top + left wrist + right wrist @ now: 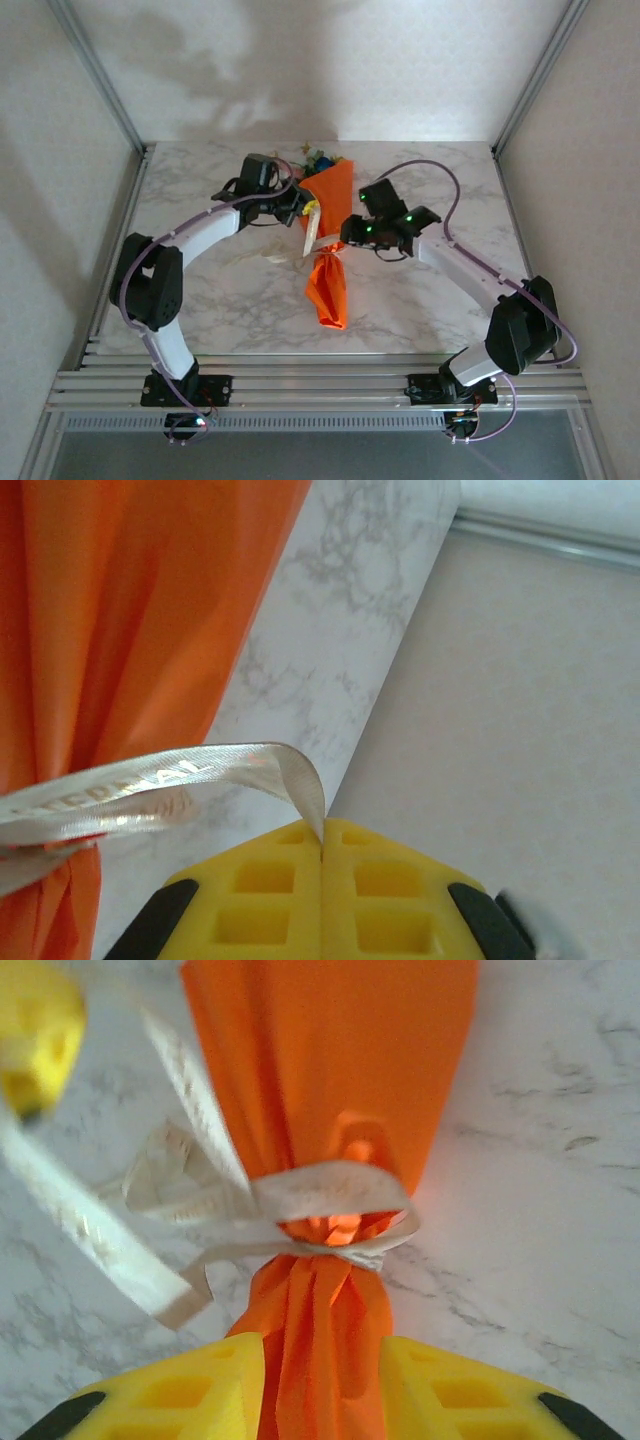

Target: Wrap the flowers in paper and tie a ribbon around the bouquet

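Bouquet (330,195) is lying lengthwise near the middle of the marble table (200,300), with the flowers (318,158) pointing toward the far edge and the flared orange tail pointing toward the arm bases. Ribbon (330,1188) is circling the narrow waist of the orange paper (330,1050). In the right wrist view it is crossing itself at the waist's left side, with a loose loop and a free end lying on the marble beside it. Left gripper (323,832) is sitting just left of the cone's upper half in the overhead view. Its yellow fingers are fully closed and pinching one ribbon strand between the tips. That strand is arcing from the tips back toward the waist, with faint printed lettering showing on it. Right gripper (322,1352) is sitting on the right of the waist, jaws standing partly apart and held well above the bouquet. The gap between the fingers is empty, and neither inner face is touching the paper.
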{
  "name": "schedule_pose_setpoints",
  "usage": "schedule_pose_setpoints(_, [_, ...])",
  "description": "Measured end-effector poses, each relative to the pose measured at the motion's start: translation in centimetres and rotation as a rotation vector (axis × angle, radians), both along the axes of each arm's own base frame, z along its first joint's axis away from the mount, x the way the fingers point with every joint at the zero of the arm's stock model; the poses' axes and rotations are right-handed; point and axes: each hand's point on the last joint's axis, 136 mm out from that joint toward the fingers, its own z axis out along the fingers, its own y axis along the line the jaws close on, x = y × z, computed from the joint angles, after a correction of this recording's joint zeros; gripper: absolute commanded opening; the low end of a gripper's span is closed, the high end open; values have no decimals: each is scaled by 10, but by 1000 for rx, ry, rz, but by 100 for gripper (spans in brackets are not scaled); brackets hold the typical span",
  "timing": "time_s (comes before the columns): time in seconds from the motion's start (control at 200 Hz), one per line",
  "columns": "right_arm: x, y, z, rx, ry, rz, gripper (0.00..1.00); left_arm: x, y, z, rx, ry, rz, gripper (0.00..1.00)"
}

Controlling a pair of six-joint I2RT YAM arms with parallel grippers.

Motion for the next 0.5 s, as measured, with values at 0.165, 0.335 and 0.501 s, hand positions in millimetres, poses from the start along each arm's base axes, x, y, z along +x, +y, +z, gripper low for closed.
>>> schedule_pose_setpoints(0.165, [-45,68,14,-41,-85,164,40,26,7,-4,-3,-22,-4,0])
schedule_pose_setpoints(0.335, [-69,152,19,-50,-196,284,50,48,8,-25,-10,-9,-38,0])
schedule_pose_setpoints(0.501, [-43,209,-12,-146,-254,271,50,62,16,-41,-26,6,-45,0])
